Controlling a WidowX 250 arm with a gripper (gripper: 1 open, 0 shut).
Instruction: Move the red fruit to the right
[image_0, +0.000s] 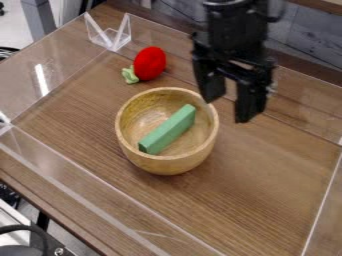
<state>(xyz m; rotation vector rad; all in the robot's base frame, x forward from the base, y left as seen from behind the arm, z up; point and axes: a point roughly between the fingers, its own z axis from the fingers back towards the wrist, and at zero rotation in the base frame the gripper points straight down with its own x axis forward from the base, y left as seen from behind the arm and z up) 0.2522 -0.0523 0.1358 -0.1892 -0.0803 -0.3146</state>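
Your small bright red strawberry-like toy fruit (150, 61), with its light green leafy cap, lies on the wooden table (267, 180) toward the far left corner, with nothing touching it. Near it, closer to the table's middle, stands a round wooden bowl (167, 131) holding a green rectangular block (168, 129) laid slantwise. Your black gripper (227, 92) hangs above the table just right of the bowl's far rim, pointing downward, jaws spread apart and empty, well clear of the fruit.

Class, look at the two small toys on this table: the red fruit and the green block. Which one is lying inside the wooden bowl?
The green block. It lies slanted inside the wooden bowl, while the red fruit sits on the bare table behind the bowl.
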